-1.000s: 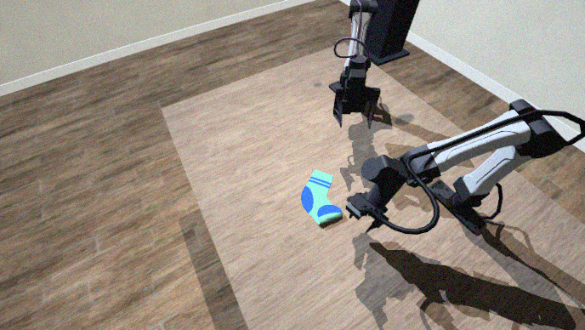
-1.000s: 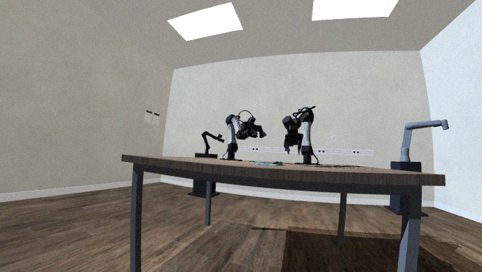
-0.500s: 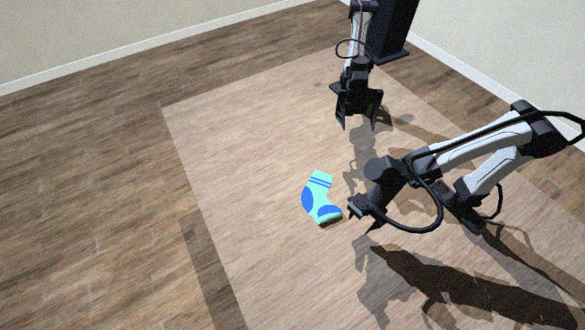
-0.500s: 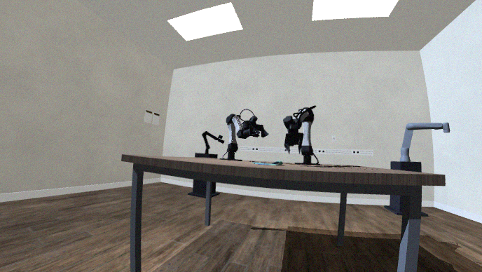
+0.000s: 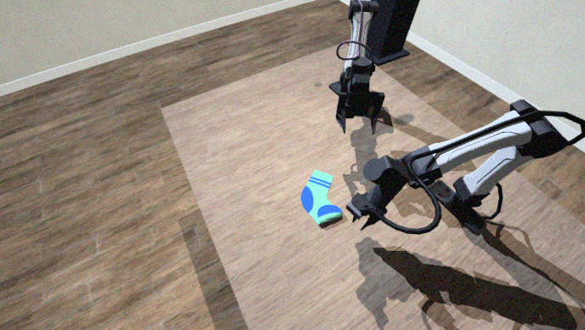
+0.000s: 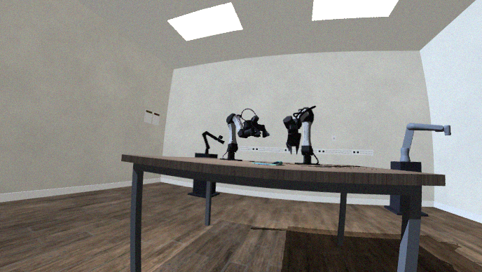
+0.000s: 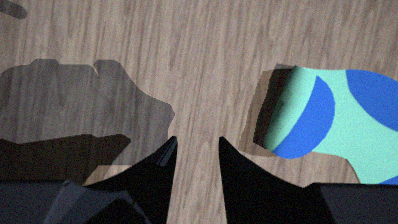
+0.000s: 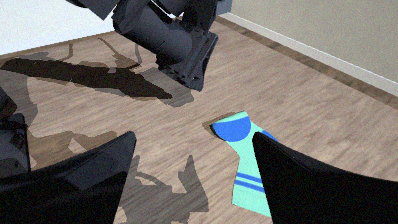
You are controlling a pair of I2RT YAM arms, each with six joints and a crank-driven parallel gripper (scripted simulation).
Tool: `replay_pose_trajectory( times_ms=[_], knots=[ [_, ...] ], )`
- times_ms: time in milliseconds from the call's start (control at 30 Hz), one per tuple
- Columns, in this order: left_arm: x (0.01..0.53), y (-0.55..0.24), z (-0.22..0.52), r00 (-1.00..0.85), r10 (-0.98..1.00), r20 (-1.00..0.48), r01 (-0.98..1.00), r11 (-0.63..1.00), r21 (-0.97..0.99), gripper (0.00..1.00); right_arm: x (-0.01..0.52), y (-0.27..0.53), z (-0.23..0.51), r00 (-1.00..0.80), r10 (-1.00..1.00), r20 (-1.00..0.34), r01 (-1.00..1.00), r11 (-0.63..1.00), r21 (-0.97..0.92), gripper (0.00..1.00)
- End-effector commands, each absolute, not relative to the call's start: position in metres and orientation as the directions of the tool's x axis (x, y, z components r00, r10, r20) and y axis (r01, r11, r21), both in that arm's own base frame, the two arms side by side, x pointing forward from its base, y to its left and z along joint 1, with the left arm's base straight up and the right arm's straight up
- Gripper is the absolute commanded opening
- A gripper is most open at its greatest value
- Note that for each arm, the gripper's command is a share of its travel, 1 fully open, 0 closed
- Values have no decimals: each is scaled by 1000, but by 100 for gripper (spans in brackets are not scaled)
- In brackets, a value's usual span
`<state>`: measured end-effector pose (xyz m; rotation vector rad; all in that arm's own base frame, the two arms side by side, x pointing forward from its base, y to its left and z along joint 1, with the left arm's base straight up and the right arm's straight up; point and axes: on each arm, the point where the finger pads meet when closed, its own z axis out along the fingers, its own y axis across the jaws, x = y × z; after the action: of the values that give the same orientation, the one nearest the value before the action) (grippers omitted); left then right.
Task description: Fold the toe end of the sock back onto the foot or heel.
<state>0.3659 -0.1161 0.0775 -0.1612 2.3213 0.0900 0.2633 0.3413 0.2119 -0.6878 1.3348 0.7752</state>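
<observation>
Near the middle of the top view, our sock (image 5: 320, 196) (image 6: 263, 163) (image 7: 342, 112) (image 8: 245, 157) lies on the worktop (image 5: 255, 149) (image 6: 315, 174) (image 7: 200, 50) (image 8: 310, 110). Our left claw (image 5: 358, 224) (image 6: 294, 153) (image 7: 198, 139) (image 8: 196, 85), empty and partly spread, is by the toe, likely for folding; our right claw (image 5: 359, 133) (image 6: 267, 134) (image 8: 194, 134) is spread wide.

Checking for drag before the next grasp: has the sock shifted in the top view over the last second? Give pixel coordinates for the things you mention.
No visible shift: the sock (image 5: 319, 193) (image 6: 267, 163) (image 7: 360, 145) (image 8: 245, 160) keeps its place and angle against the edge of the table (image 5: 183, 149) (image 6: 245, 172) (image 7: 200, 50) (image 8: 300, 100).
</observation>
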Motion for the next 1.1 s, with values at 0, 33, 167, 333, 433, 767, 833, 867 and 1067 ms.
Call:
replay_pose_trajectory(
  times_ms=[0,33,167,333,433,767,833,867,1067],
  knots=[
    [368,-120,80,-721,-76,-689,-106,994,2,34,268,348,218,77,92,-993,-809,587,-8,100],
    [367,-121,77,-742,-71,-666,-96,995,1,34,268,348,216,72,86,-994,-808,589,-8,100],
    [361,-121,68,-821,-52,-569,-59,998,-6,34,271,350,206,57,66,-996,-804,595,-6,100],
    [357,-121,59,-890,-31,-455,-25,1000,-18,34,273,351,201,51,58,-997,-800,601,-6,100],
    [358,-121,52,-943,-13,-332,0,999,-37,34,275,352,196,48,54,-997,-796,606,-5,100],
    [377,-119,36,-995,21,-94,29,996,-81,34,278,352,172,20,20,-1000,-787,617,-3,100],
    [379,-119,35,-997,25,-79,32,996,-84,34,278,352,171,19,20,-1000,-787,618,-3,100],
    [381,-119,33,-998,27,-64,33,996,-87,34,278,352,169,17,18,-1000,-786,618,-3,100],
    [392,-120,24,-999,38,-12,39,994,-103,34,281,354,160,12,13,-1000,-782,623,-1,100]
  ],
)
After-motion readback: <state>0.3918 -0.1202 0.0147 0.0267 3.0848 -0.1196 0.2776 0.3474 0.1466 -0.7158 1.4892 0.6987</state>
